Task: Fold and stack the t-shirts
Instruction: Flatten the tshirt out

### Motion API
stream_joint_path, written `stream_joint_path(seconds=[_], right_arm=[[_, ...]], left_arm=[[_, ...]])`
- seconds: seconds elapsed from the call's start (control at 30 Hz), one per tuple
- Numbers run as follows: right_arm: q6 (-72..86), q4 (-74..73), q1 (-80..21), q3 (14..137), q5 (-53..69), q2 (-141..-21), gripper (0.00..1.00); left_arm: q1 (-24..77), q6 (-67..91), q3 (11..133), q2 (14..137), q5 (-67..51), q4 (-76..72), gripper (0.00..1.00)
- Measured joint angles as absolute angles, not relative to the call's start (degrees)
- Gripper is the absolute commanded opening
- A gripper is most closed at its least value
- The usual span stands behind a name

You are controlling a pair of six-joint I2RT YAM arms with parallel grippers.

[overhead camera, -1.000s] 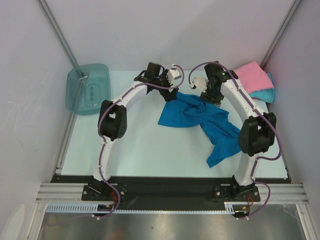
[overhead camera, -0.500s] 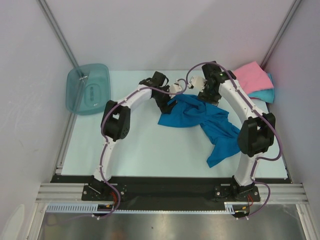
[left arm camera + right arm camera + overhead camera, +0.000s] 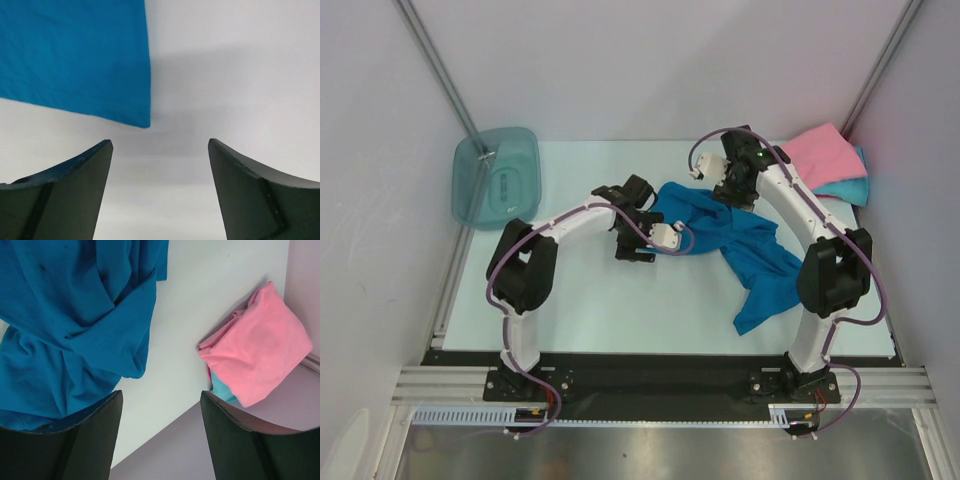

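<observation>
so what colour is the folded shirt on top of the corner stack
Pink: the pink t-shirt tops a turquoise t-shirt, clearest from the right wrist view.

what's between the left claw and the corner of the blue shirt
Nothing visible. Only bare pale table lies between the open left claw and the near corner of the crumpled deep blue cloth t-shirt.

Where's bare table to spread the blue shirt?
Bare: near-left table, between left arm and front edge; far strip between bin and blue shirt. Crowded: right side, with blue shirt, right arm, and pink shirt on turquoise shirt in the far corner.
</observation>
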State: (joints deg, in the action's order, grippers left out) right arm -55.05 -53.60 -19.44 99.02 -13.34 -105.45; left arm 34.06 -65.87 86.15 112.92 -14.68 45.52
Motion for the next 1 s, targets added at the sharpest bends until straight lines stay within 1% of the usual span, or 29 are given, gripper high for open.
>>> stream_joint_path(seconds=[0.23,0.4,0.6,0.7,0.73,0.77,0.8,0.87,0.9,0.97,1.0], right_arm=[[-55.02,-52.84,-19.79,98.39,-14.35,-105.36,0.69],[-55.05,-52.69,-19.94,98.39,-14.87,-104.99,0.7],[-55.09,-52.05,-19.22,98.54,-15.44,-104.62,0.7],[-55.09,-51.88,-18.26,98.72,-15.53,-104.62,0.69],[-55.09,-51.75,-17.96,98.76,-15.64,-104.62,0.7],[-55.09,-51.57,-17.72,98.8,-15.66,-104.62,0.69],[-55.09,-51.46,-17.54,98.83,-15.68,-104.62,0.7],[-55.09,-51.2,-17.04,98.94,-15.81,-104.62,0.7],[-55.09,-51.07,-16.91,99.02,-15.88,-104.62,0.7],[-55.09,-50.72,-16.75,99.13,-16.01,-104.62,0.7],[-55.09,-50.5,-16.64,99.15,-16.1,-104.62,0.7]], left_arm=[[35.88,-69.19,85.65,113.19,-13.34,37.98,0.84],[36.56,-70.87,82.32,114.17,-11.9,30.98,0.85],[37.6,-72.14,81.06,115.37,-11.53,28.58,0.85],[37.85,-72.16,81.06,115.42,-11.49,28.27,0.83],[37.89,-72.16,81.03,115.44,-11.49,28.27,0.72],[37.91,-72.03,81.06,115.48,-11.49,28.25,0.66],[37.93,-72.16,81.03,115.57,-11.42,28.21,0.52],[37.98,-72.4,80.9,115.92,-11.14,28.21,0.35],[38.0,-72.53,80.73,116.11,-11.05,28.18,0.14],[38.02,-73.14,80.2,116.31,-10.63,28.36,0.02],[38.04,-73.73,79.94,116.38,-10.52,28.38,0.0]])
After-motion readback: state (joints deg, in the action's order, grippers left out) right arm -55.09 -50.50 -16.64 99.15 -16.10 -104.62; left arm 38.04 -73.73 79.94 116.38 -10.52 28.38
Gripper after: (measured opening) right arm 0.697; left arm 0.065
